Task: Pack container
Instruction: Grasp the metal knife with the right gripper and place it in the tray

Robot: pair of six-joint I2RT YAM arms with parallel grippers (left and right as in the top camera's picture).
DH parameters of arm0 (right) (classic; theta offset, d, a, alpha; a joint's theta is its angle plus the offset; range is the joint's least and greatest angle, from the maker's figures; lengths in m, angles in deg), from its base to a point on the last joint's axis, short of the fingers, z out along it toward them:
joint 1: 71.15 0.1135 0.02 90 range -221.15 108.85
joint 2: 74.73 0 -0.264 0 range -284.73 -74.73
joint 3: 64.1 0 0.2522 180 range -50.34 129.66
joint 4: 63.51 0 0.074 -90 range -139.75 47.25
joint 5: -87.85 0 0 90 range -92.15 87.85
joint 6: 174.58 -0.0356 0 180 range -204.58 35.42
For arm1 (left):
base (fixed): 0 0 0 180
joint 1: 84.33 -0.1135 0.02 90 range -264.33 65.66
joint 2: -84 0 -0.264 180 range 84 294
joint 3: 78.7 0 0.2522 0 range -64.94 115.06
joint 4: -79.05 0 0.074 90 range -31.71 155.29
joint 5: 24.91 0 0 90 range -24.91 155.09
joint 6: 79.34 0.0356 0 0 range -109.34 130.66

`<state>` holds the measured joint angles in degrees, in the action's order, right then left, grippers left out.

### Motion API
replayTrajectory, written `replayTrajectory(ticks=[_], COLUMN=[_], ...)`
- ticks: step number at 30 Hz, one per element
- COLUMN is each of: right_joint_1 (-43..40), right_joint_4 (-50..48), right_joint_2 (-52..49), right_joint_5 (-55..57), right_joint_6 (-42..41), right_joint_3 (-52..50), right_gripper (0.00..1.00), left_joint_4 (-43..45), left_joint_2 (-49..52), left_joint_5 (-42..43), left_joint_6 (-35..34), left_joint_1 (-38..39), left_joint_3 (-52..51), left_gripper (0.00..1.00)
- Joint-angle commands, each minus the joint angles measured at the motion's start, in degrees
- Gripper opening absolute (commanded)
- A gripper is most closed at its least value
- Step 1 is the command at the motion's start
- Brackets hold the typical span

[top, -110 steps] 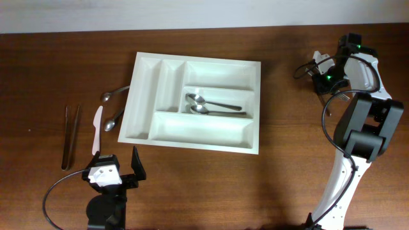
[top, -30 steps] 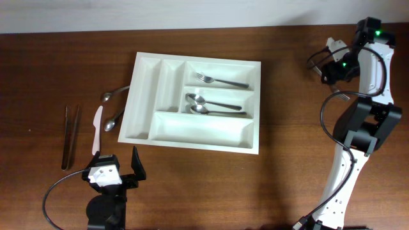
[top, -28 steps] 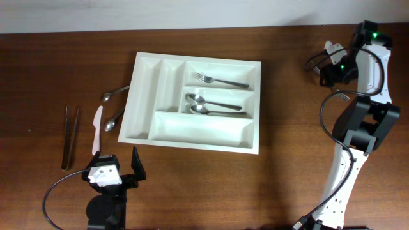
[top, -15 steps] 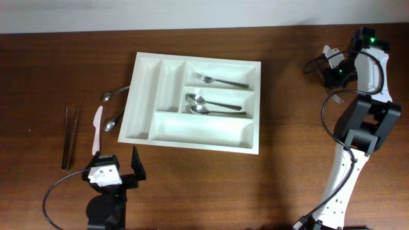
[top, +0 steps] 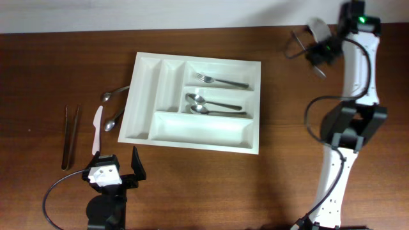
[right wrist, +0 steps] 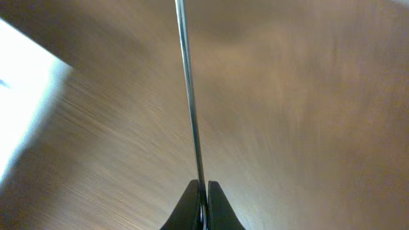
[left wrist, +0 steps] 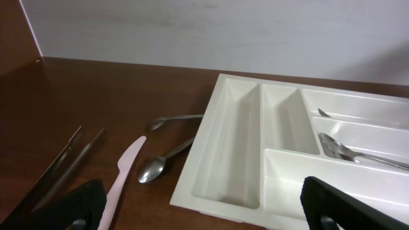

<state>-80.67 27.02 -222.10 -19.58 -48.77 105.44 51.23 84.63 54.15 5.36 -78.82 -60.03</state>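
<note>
a steel fork [top: 220,80] now lies in the far-right slot of the glossy white plastic container [top: 198,130], mid-worktop, beyond two spoons [top: 214,105]; that slot was bare seconds ago. the right hand [right wrist: 199,195] has swung to the far right, clamped on a thin smooth metal shaft [right wrist: 189,96], likely next in. the left hand [top: 114,171] idles near, fingers apart.

Tabletop [right wrist: 300,128] blurred, metal handle [right wrist: 190,96] cropped at top

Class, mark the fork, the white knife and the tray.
Fork [top: 223,81], overhead view, on its handle.
White knife [top: 96,131], overhead view, on its middle.
Tray [top: 142,96], overhead view, on the bare floor of the leftmost compartment.
</note>
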Motion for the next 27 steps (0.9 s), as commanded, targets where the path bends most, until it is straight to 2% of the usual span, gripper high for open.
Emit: replayTrajectory(ticks=[1, 3, 6, 12, 17, 23, 26, 27], right_joint_1=[7.5, 10.6, 17.1, 24.1, 25.4, 25.2, 25.2, 25.2], right_joint_4=[1.0, 1.4, 3.5, 5.1, 3.9, -2.3, -3.2, -3.4], right_joint_2=[4.3, 4.3, 4.3, 4.2, 3.6, 3.5, 3.5, 3.5], right_joint_5=[-3.6, -3.6, -3.4, 0.3, 0.3, 0.3, -0.1, -0.1], right_joint_6=[1.4, 2.6, 9.7, 17.4, 18.9, 18.8, 18.8, 18.5], right_joint_3=[4.0, 4.0, 2.9, -0.5, -5.6, -17.3, -18.6, -18.6], right_gripper=[0.04, 0.04, 0.04, 0.04, 0.04, 0.04, 0.04, 0.08], left_joint_4=[0.2, 0.2, 0.2, 0.2, 0.2, 0.2, 0.2, 0.2], left_joint_2=[-0.3, -0.3, -0.3, -0.3, -0.3, -0.3, -0.3, -0.3], left_joint_5=[0.6, 0.6, 0.6, 0.6, 0.6, 0.6, 0.6, 0.6], left_joint_6=[1.1, 1.1, 1.1, 1.1, 1.1, 1.1, 1.1, 1.1], left_joint_1=[-0.3, -0.3, -0.3, -0.3, -0.3, -0.3, -0.3, -0.3], left_joint_3=[-0.4, -0.4, -0.4, -0.4, -0.4, -0.4, -0.4, -0.4], left_gripper=[0.99, 0.99, 0.99, 0.99, 0.99, 0.99, 0.99, 0.99])
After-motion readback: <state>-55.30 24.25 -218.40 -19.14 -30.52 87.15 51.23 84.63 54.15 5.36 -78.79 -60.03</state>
